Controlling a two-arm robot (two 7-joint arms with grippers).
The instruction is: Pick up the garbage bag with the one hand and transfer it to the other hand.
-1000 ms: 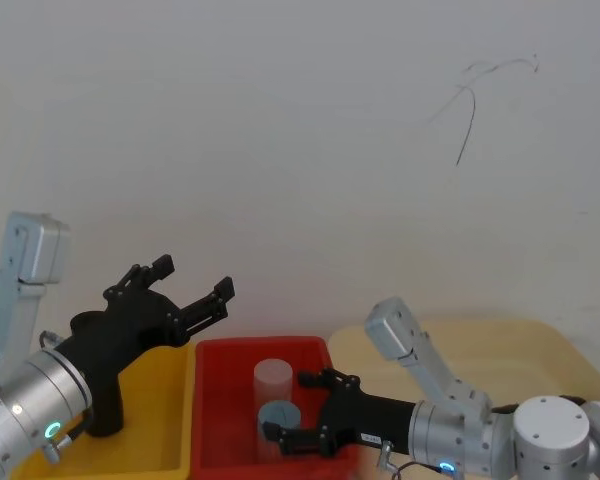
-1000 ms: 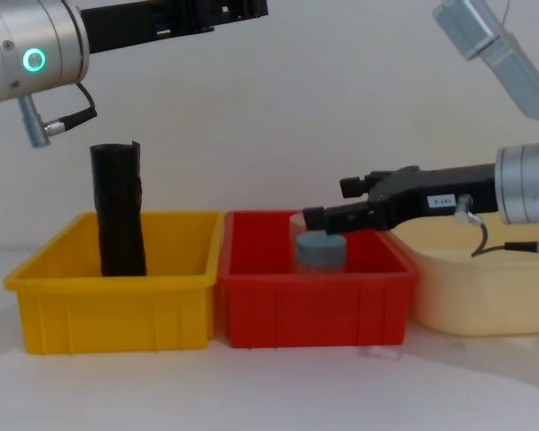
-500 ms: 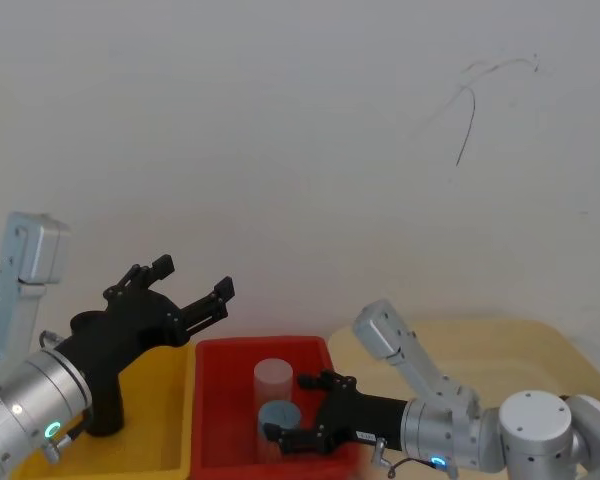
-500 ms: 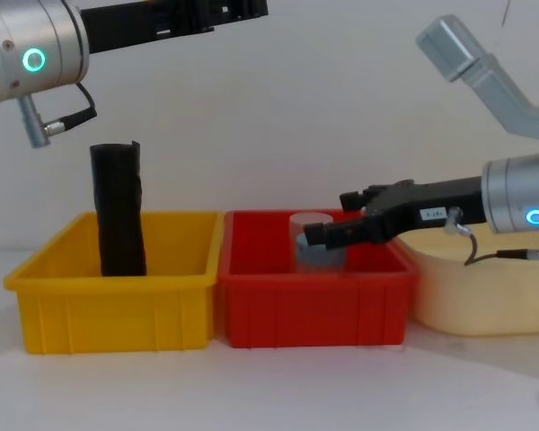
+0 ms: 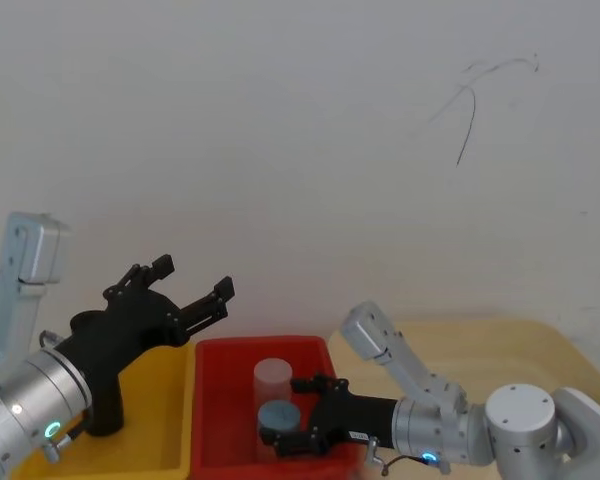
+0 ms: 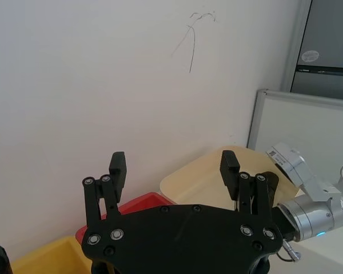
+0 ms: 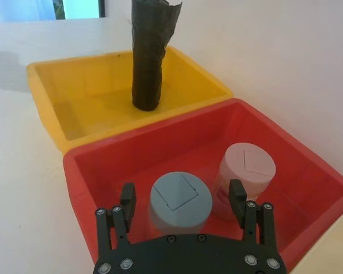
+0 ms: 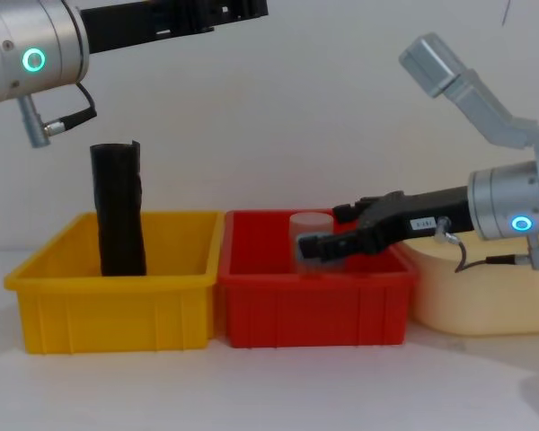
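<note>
The garbage bag [image 8: 119, 208], a black roll, stood upright in the yellow bin [image 8: 117, 305] at the lower left of the chest view, leaning near that bin's back wall; nothing touched it. In the right wrist view it rose from the far bin's floor near the top centre of the frame [image 7: 150, 54].

The left gripper [image 5: 192, 286] hung in the air at the left of the head view, above the yellow bin and well clear of the bag, its fingers [image 6: 118, 171] spread wide apart with nothing between them.

The right gripper [image 8: 328, 233] reached in from the right of the chest view into the red bin [image 8: 310, 310] at the centre, low over its contents. Its fingers [image 7: 127, 201] were apart, straddling a grey-lidded jar [image 7: 180, 202]; whether they touched it could not be told. A pale pink jar [image 7: 244, 173] stood just beside the grey one. A cream basin [image 8: 485, 292] sat right of the red bin.
</note>
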